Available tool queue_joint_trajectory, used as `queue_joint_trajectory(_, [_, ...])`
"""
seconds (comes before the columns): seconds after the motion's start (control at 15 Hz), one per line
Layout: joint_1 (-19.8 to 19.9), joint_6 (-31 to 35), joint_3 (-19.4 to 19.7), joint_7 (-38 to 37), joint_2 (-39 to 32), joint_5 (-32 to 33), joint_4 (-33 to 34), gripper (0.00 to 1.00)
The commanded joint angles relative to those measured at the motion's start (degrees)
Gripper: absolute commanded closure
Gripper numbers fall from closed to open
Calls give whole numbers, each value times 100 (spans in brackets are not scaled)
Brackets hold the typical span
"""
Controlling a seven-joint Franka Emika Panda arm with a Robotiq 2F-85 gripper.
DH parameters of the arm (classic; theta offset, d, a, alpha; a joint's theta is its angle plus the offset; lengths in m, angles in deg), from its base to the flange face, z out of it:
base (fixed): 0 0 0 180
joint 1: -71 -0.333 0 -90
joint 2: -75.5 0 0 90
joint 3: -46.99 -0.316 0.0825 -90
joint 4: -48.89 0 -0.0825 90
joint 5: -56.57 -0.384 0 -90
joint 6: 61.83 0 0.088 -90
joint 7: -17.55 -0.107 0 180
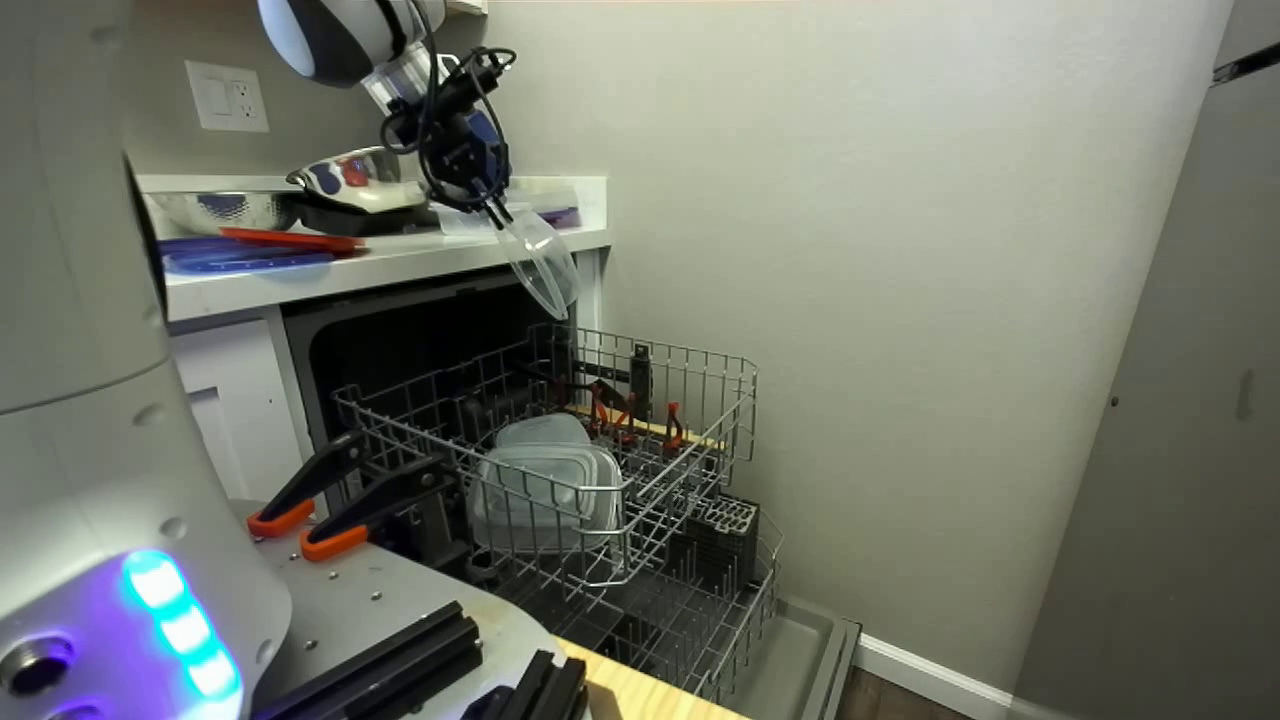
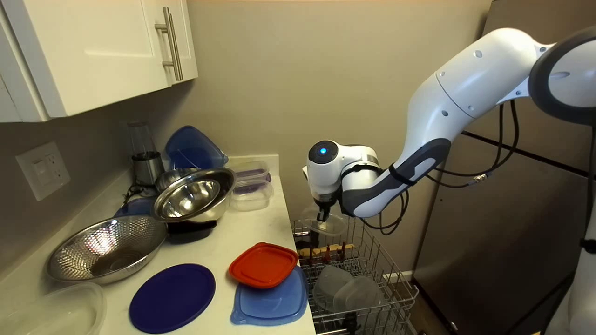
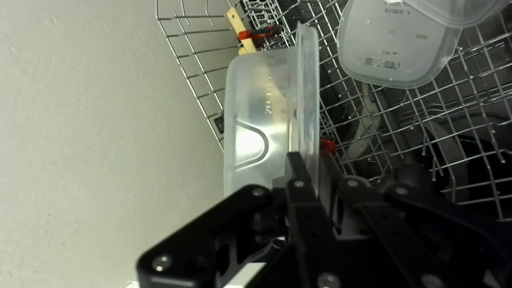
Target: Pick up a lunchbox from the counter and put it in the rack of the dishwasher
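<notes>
The lunchbox point(image 1: 548, 268) is a translucent whitish plastic container. My gripper point(image 1: 499, 213) is shut on its rim and holds it tilted in the air, just past the edge of the counter point(image 1: 420, 262). The lunchbox also shows in an exterior view point(image 2: 331, 226) below the gripper point(image 2: 322, 217). In the wrist view the lunchbox point(image 3: 250, 120) hangs on its side, its rim between the fingertips point(image 3: 310, 162). The rack point(image 1: 590, 488) is pulled out of the dishwasher point(image 1: 420, 325), below the lunchbox. The rack's wires point(image 3: 185, 73) show behind it.
Other clear containers point(image 1: 545, 497) stand in the rack, with red-handled tools and a wooden utensil point(image 2: 319, 251). The wall point(image 3: 100, 140) is close beside the lunchbox. The counter bears a colander point(image 2: 109, 251), steel bowls point(image 2: 198, 195), a red lid point(image 2: 263, 265) and blue lids point(image 2: 172, 298).
</notes>
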Motion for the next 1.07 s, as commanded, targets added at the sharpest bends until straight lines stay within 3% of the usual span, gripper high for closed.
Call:
queue_joint_trajectory(0.0, [91,-20,-97,7,1,2,6,88])
queue_joint_trajectory(0.27, [92,-19,-97,7,2,2,6,88])
queue_joint_trajectory(0.33, [91,-19,-97,7,2,2,6,95])
queue_joint_trajectory(1.0, [221,44,130,-675,152,1055,-568,95])
